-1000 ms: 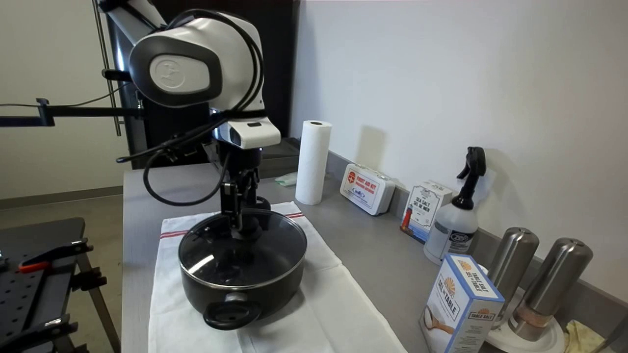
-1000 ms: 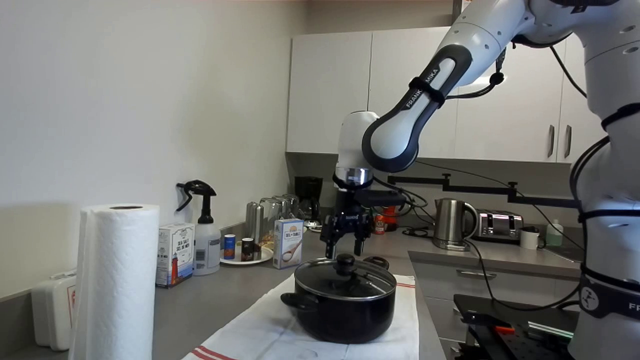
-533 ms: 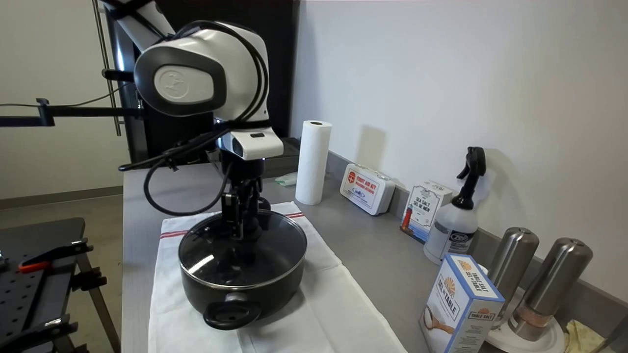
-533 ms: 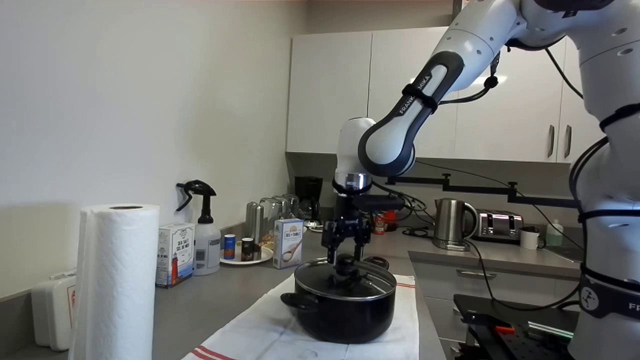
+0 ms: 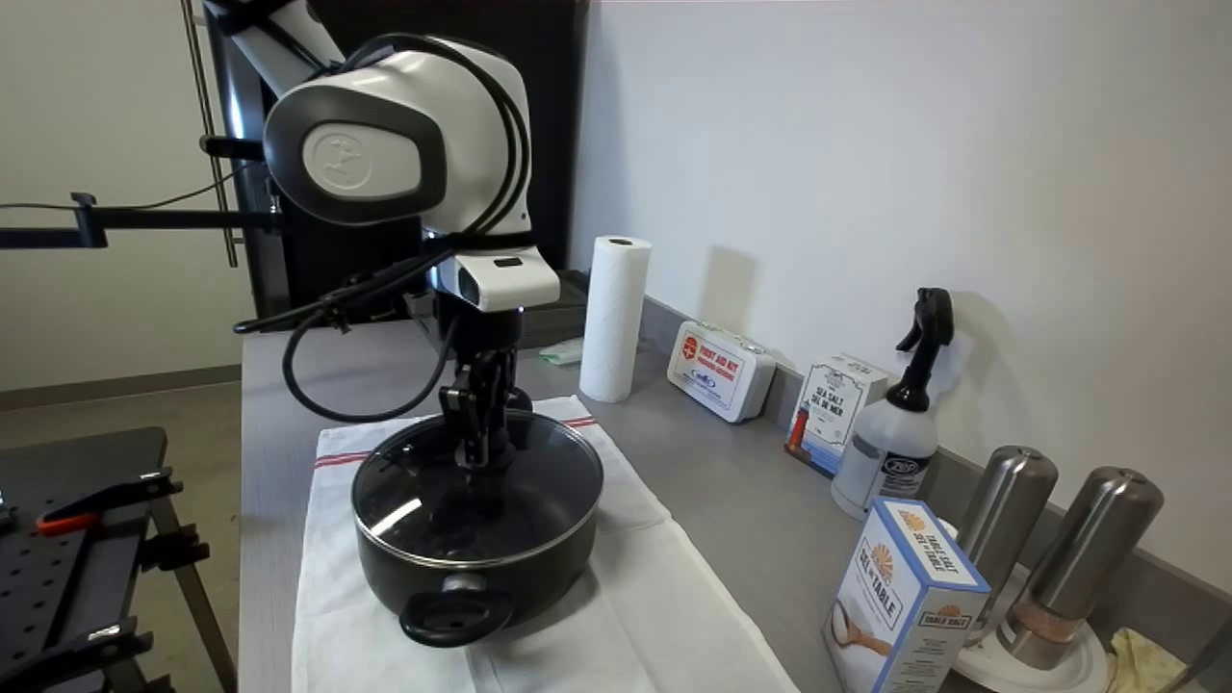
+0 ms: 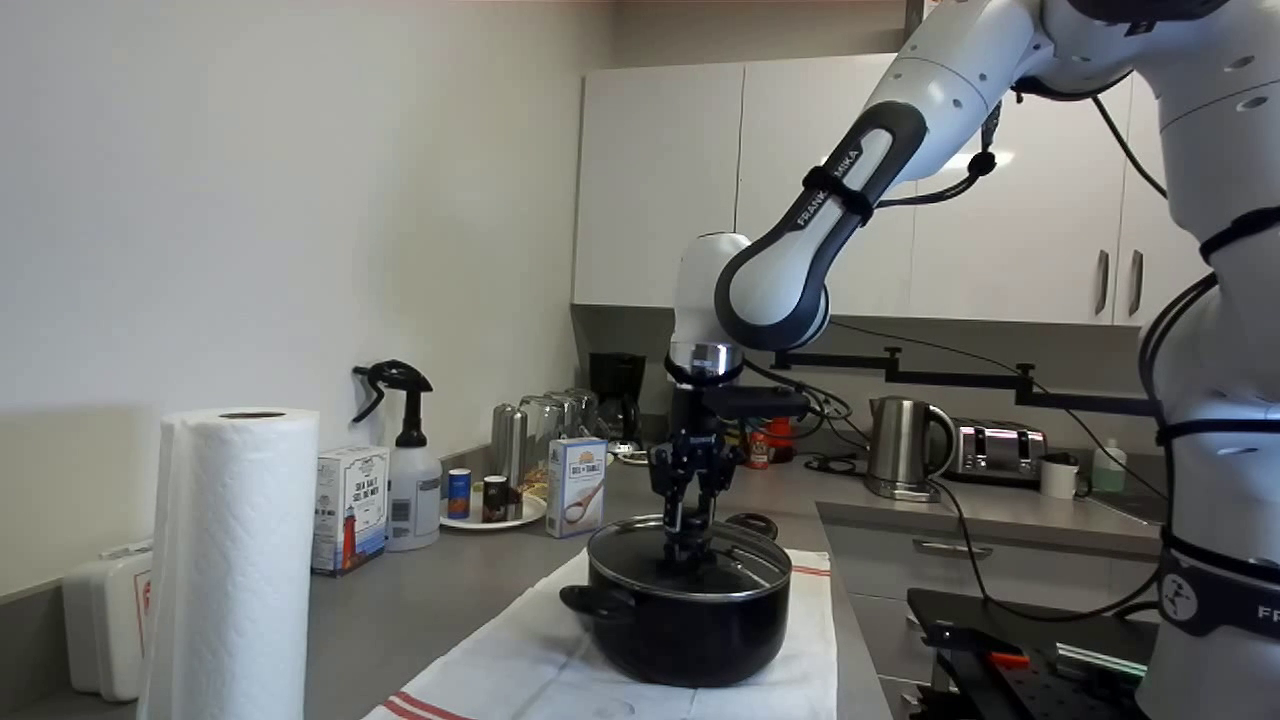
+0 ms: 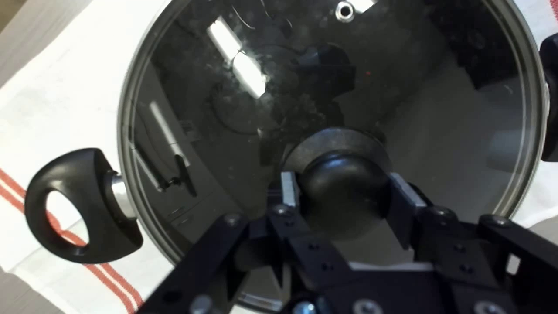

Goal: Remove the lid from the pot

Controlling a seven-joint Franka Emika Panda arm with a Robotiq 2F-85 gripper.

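Note:
The black pot stands upright on a white cloth, its two side handles sticking out. Its see-through lid lies level on top, metal rim against the pot's edge. My gripper points straight down over the lid's centre. In the wrist view the black knob sits between the two fingers, pressed from both sides, so the gripper is shut on it. The knob's far side is hidden by the fingers in both exterior views.
The white cloth has red stripes. Along the wall are a paper towel roll, first aid kit, sea salt box, spray bottle, table salt box and steel mills. A kettle stands farther back.
My gripper has come down around the knob, and its fingers have closed from wide apart onto it. Pot and lid have hardly moved.

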